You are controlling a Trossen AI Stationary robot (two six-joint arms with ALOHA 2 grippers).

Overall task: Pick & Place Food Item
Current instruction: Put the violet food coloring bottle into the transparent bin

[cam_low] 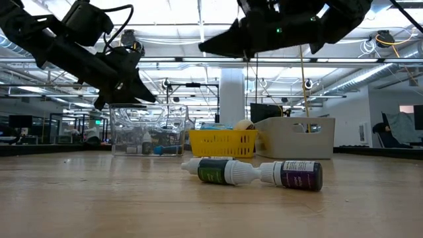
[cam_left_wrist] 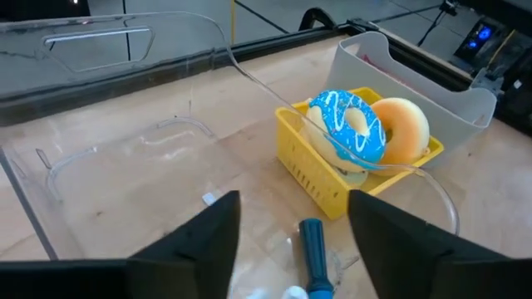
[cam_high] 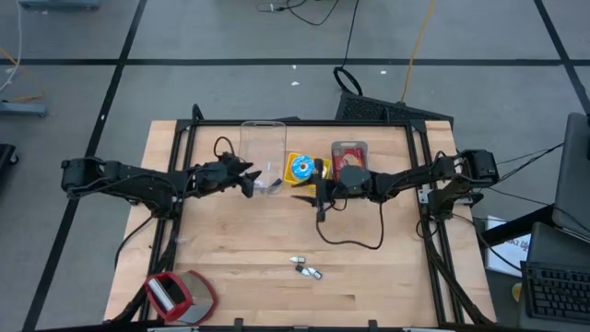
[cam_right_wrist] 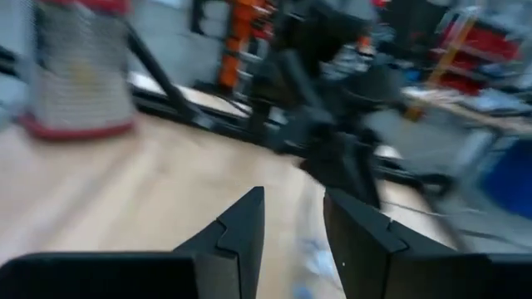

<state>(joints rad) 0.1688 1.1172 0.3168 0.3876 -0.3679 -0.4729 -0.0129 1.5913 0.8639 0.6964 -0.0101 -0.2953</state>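
Two grippers above the table's far half, front half mostly free.
I see the left gripper [cam_left_wrist: 287,241] open and empty over the clear bin's [cam_high: 263,138] rim, donuts [cam_left_wrist: 366,129] in the yellow basket [cam_left_wrist: 312,166] beside; right gripper [cam_right_wrist: 293,228] narrowly parted, holding nothing.

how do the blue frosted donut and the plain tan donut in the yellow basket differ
The blue frosted donut with white drizzle is glazed; the plain tan donut is bare. In the left wrist view the blue one stands in front, partly covering the tan one. Both are ring-shaped and sit in the yellow plastic basket.
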